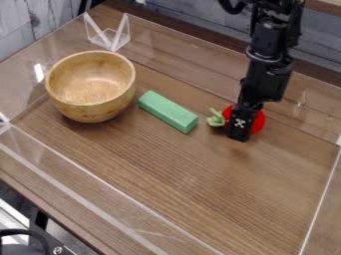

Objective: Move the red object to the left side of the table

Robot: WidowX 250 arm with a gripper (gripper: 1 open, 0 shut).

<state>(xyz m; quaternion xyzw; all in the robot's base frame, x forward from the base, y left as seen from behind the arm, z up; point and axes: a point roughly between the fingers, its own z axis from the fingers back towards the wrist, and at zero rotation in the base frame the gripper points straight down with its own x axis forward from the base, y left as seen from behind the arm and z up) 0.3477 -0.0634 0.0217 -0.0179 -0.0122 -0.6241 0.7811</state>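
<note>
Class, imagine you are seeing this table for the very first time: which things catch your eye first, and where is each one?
The black robot arm on the right stands out first, its claw pointing down with jaws open around a small red toy fruit. Next comes the big wooden bowl on the left. Between them a green block lies on the dark wooden table.
</note>
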